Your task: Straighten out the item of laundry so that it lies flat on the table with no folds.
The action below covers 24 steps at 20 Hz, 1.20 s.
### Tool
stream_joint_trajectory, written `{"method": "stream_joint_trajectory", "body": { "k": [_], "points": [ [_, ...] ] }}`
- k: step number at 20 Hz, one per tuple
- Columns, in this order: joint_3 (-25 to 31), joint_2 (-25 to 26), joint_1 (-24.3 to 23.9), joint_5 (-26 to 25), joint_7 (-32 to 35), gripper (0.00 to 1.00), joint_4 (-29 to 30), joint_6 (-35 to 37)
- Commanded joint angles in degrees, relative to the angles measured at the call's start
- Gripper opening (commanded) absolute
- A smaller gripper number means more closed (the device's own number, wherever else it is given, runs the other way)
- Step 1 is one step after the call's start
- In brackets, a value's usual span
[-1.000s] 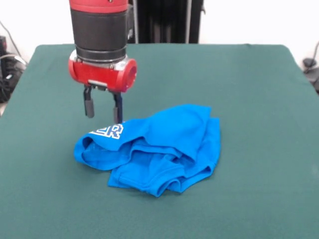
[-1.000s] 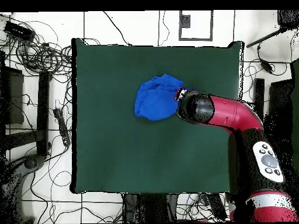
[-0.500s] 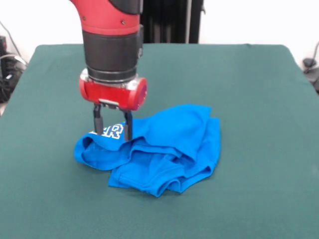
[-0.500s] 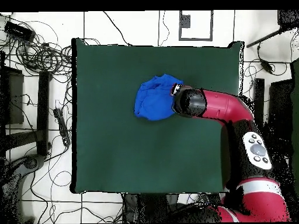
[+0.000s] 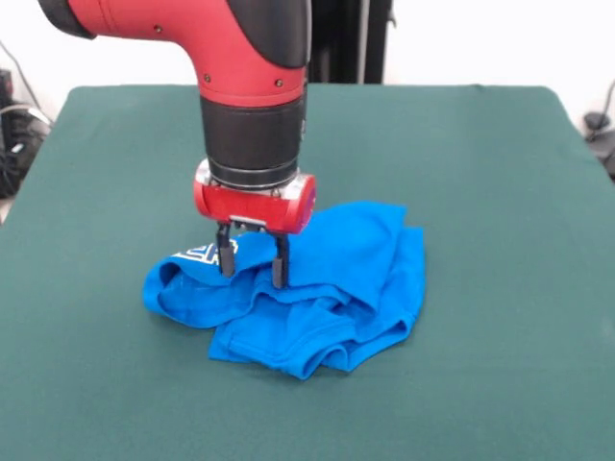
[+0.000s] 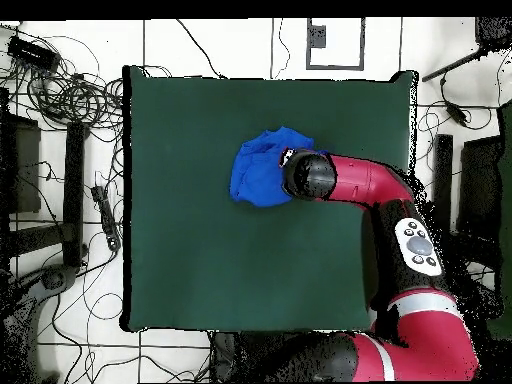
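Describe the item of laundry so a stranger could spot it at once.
On the big green table, look near the middle, right under the red and black arm's open gripper. There lies a crumpled bright blue T-shirt, bunched in folds. It is the only thing on the cloth, with a bit of white lettering showing at one edge.

The end effector [image 5: 253, 269] has travelled from beside the T-shirt [image 5: 327, 288] to over it and come lower. Its open fingertips [image 5: 279, 277] now reach into the crumpled cloth, hiding part of the white lettering [image 5: 197, 254].

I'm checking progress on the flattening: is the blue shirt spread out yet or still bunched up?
Still bunched. The shirt lies in a crumpled heap with overlapping folds on the table, its lettering mostly hidden, with the open gripper down on it.
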Motion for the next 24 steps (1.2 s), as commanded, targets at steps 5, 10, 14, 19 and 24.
{"method": "stream_joint_trajectory", "body": {
  "k": [5, 10, 14, 19, 24],
  "points": [
    [4.47, 1.94, 2.23, -2.53, -2.79, 1.00, 3.08, 0.49],
    [3.99, 2.12, 2.56, -2.88, -1.78, 1.00, 3.78, -1.11],
    [3.35, 1.81, 3.00, -3.29, -0.69, 1.00, 4.58, -2.71],
    [3.97, 1.42, 2.57, -4.36, -2.91, 0.00, 4.93, -2.86],
    [3.83, 0.33, 2.66, -4.16, -2.06, 0.00, 5.35, -2.85]
  ]
}}
